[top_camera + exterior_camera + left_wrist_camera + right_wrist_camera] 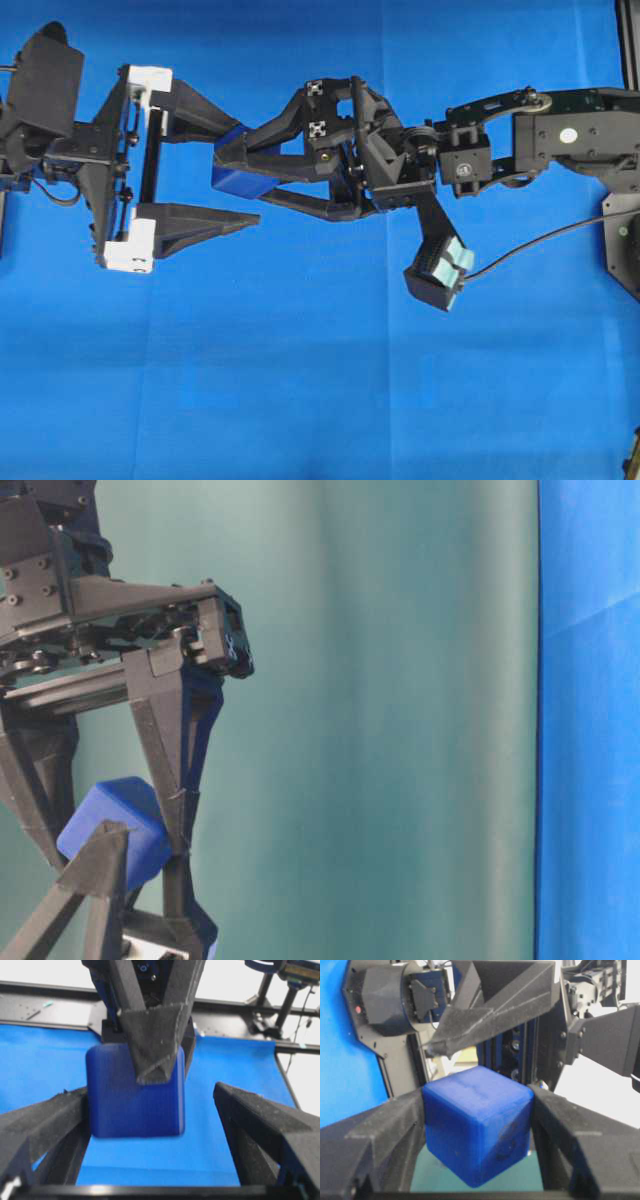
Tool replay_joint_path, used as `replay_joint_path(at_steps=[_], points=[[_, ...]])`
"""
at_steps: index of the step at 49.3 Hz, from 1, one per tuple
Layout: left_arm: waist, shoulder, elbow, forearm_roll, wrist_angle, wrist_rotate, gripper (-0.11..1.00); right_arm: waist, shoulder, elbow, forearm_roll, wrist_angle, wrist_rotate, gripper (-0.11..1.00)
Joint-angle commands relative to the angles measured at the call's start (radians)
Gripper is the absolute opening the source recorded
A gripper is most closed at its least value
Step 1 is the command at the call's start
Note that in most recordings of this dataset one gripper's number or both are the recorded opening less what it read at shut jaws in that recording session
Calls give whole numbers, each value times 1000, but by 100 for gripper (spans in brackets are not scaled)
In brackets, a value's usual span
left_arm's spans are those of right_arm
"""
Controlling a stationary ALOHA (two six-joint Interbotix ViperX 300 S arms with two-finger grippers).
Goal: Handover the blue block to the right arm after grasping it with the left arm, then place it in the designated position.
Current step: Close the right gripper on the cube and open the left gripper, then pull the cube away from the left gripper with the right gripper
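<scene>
The blue block [240, 183] hangs above the blue cloth between both grippers. My right gripper [240, 172], all black, reaches in from the right and is shut on the block, with a finger pressed on each side of the blue block [475, 1125]. My left gripper [248, 170], with white corner pieces, stands open around it. In the left wrist view a gap shows between the right finger [250, 1120] and the blue block [132, 1105]; the left finger sits close beside it. The designated position is out of view.
Blue cloth [320, 400] covers the table. A teal backdrop [400, 720] stands behind the arms at table level. The right arm's teal-taped camera [442, 265] and its cable [540, 240] hang below its wrist. A black frame [628, 40] borders the right edge.
</scene>
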Motion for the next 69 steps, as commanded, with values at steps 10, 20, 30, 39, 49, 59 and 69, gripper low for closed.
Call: replay_joint_path(at_steps=[10,20,30,39,49,59,69], points=[[-2,-97,46,2,2,0,93,9,-114,60,5,18,5,55],[-3,-140,72,2,14,0,93,14,-189,127,8,48,5,55],[-2,-140,72,2,23,0,93,21,-221,152,14,61,5,55],[-2,-135,71,2,23,0,93,23,-216,150,15,61,52,55],[-3,-133,69,2,23,2,93,23,-221,153,18,63,196,55],[-3,-133,69,3,23,2,93,26,-233,163,18,81,437,55],[-2,-133,71,2,23,2,93,35,-261,181,18,112,699,55]])
